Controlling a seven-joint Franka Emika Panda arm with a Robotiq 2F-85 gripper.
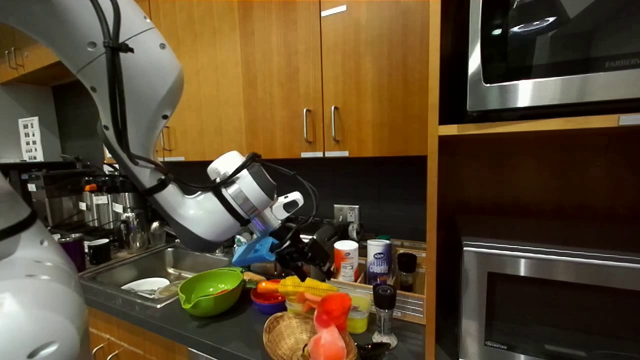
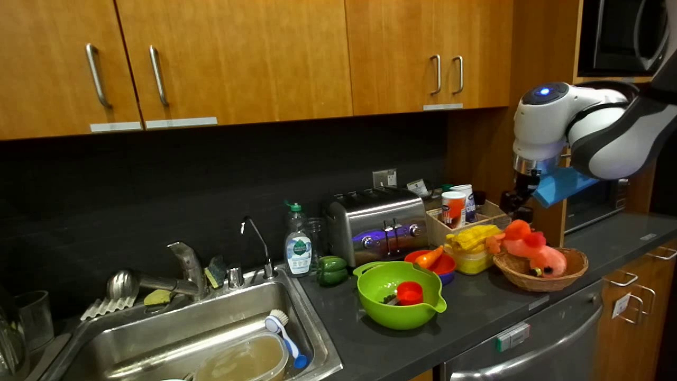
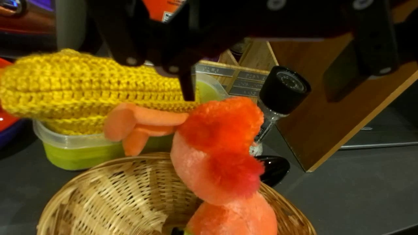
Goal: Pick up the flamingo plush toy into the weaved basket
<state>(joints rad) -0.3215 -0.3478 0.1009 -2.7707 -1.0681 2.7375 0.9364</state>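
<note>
The flamingo plush toy, pink with red-orange fluffy parts, shows in both exterior views (image 1: 329, 341) (image 2: 548, 259) and in the wrist view (image 3: 196, 169). It lies in the weaved basket (image 1: 286, 332) (image 2: 537, 283) (image 3: 120, 192), with its head low inside. Its body rests on the back rim, and its orange legs stick out past that rim towards the yellow corn. My gripper (image 3: 261, 89) is open, with fingers wide apart and nothing between them. In both exterior views the gripper (image 1: 316, 275) (image 2: 516, 211) hangs above and behind the toy, apart from it.
Yellow crocheted corn (image 2: 476, 238) lies on a lidded container (image 2: 470, 262) behind the basket. A pepper grinder (image 1: 384, 310) stands beside the basket, near the wooden cabinet panel (image 3: 339, 124). A green bowl (image 2: 396, 312), a toaster (image 2: 381, 222) and a sink stand further along.
</note>
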